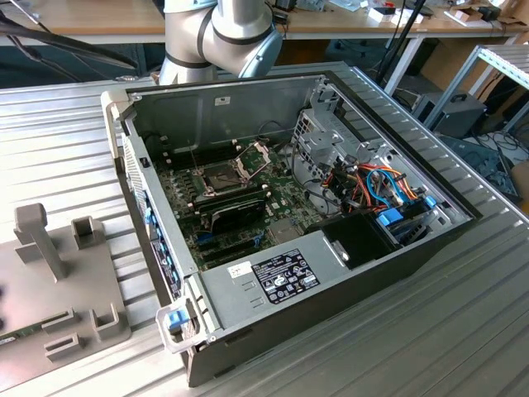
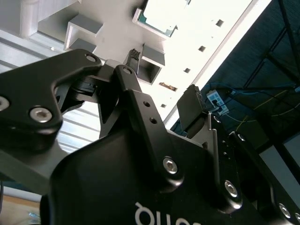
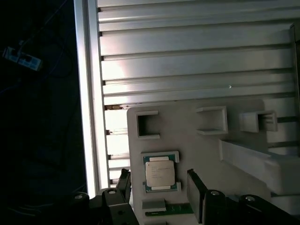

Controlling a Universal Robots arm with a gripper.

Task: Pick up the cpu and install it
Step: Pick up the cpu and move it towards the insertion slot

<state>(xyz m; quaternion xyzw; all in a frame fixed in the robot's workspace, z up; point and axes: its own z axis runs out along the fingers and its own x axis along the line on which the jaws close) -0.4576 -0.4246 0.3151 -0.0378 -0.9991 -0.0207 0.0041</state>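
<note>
The cpu (image 3: pixel 160 174) is a small square chip with a silver-grey top. It lies flat in a shallow nest on the pale grey fixture plate (image 3: pixel 187 154). In the first wrist view my gripper (image 3: pixel 159 187) hovers over it, open, with one black finger (image 3: pixel 124 184) on each side of the chip and nothing between them. The second wrist view shows the cpu (image 2: pixel 159 16) beyond the spread fingertips (image 2: pixel 192 108) of the gripper (image 2: pixel 161 84). In the exterior view the motherboard's socket (image 1: pixel 221 175) sits inside the computer case (image 1: pixel 347 273) with its hinged plate (image 1: pixel 256 153) raised.
The fixture plate (image 1: pixel 58 314) lies at the exterior view's left on the ribbed metal table (image 1: pixel 430 347), with raised blocks (image 1: pixel 37 236) and slots. A long black card (image 1: pixel 235 211), a drive cage (image 1: pixel 322 132) and coloured cables (image 1: pixel 380 186) crowd the case. The table edge (image 3: pixel 86 93) runs close to the fixture.
</note>
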